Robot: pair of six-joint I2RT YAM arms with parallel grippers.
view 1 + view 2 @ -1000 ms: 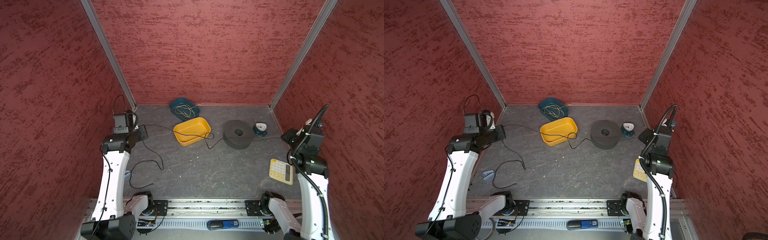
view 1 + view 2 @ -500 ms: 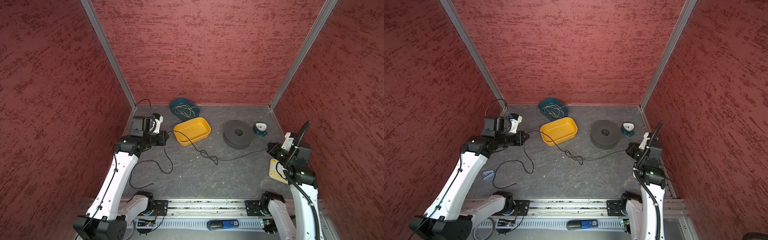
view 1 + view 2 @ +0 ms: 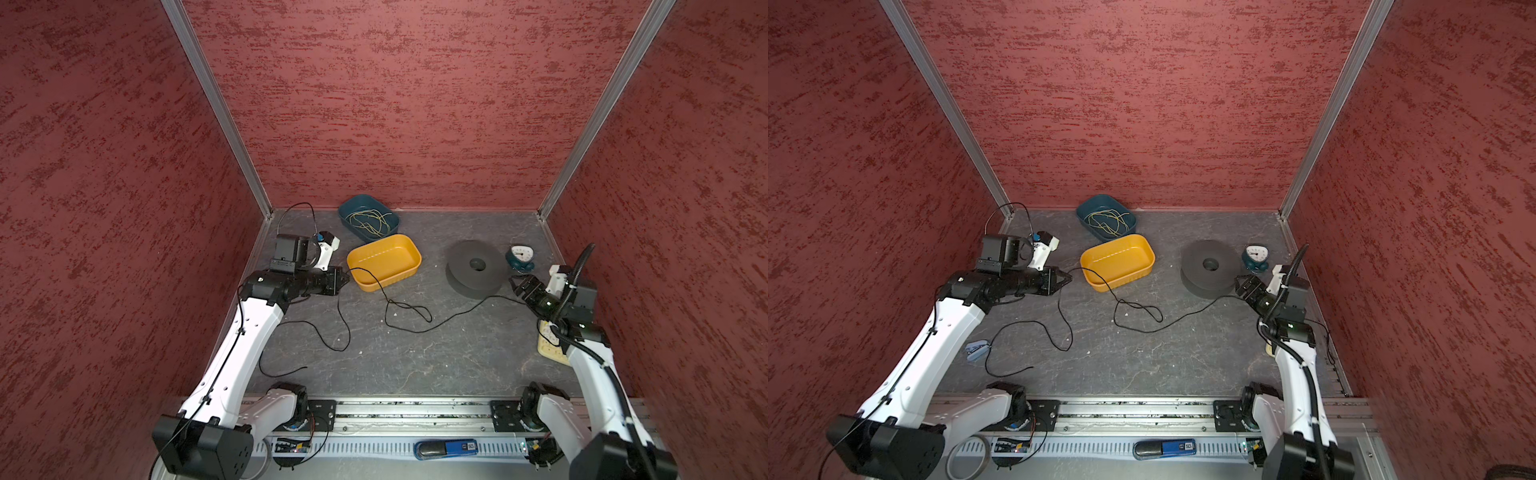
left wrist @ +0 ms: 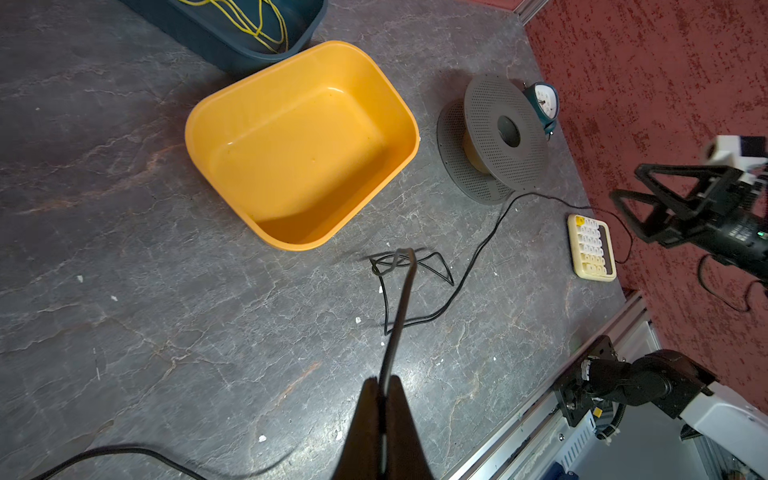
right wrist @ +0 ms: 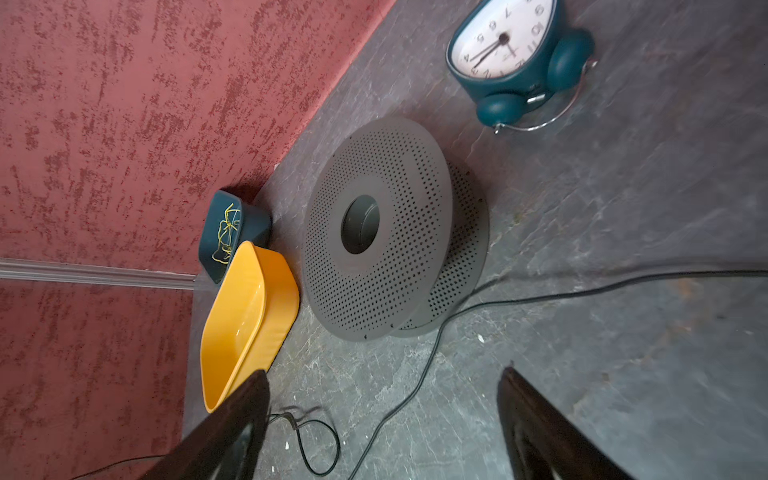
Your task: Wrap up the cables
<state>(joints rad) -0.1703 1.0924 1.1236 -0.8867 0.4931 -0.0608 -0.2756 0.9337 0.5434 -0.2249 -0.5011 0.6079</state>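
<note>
Slate floor (image 3: 415, 357), calculator (image 3: 547, 353) half hidden, cord (image 4: 398, 307) blurred

- On the white dial of the teal alarm clock (image 5: 498, 37), far right on the bench (image 5: 623, 208), hour numerals are printed; 4, 5, 6 and 7 can be read.
- Key markings on the cream keypad (image 4: 591, 247), near right, are too small to be read.
- A small white label is borne by the blue-black device (image 3: 1165, 449) on the near rail (image 3: 1142, 409); it cannot be read surely.
</note>
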